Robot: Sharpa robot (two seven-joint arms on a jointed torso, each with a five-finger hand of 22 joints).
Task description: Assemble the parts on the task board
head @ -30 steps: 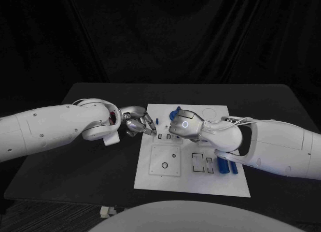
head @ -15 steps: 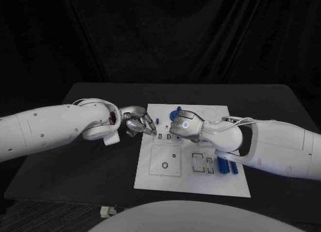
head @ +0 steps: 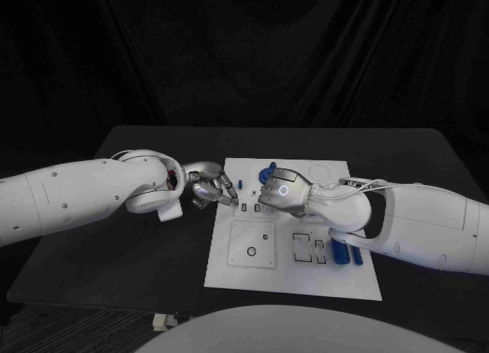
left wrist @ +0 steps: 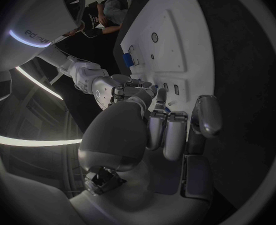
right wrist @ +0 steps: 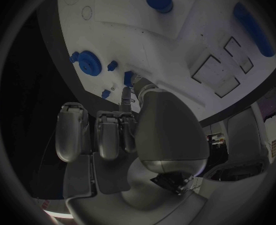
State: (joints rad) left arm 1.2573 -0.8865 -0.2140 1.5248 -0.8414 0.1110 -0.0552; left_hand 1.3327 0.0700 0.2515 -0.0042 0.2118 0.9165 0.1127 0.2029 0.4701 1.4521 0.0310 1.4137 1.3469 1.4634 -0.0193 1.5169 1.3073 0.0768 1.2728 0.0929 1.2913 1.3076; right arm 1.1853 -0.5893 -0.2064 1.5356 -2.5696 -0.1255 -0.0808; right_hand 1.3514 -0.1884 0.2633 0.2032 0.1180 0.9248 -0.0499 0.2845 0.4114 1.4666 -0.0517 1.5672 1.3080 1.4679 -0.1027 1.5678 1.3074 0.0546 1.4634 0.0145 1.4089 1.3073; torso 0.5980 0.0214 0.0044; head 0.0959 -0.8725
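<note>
Two thick, glossy white arms with rounded shells dotted by small dark screws end in silver metallic hands: the left hand (head: 209, 190) and the right hand (head: 282, 189), which bears a glowing ring on its back. Thin white cables run along the right wrist (head: 356, 185). Smooth grey-silver palm housings and padded finger segments show in the wrist views.

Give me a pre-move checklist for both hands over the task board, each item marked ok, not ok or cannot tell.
1. Task board lies flat on the table: ok.
2. Left hand at the board's left edge, near the small slots: ok.
3. Left hand holding a part: cannot tell; its fingers are curled.
4. Right hand over the board's upper middle: ok.
5. Right hand holding a part: cannot tell; a small blue part shows at its fingertips.
6. Two long blue parts lying on the board's right side, clear of both hands: ok.
</note>
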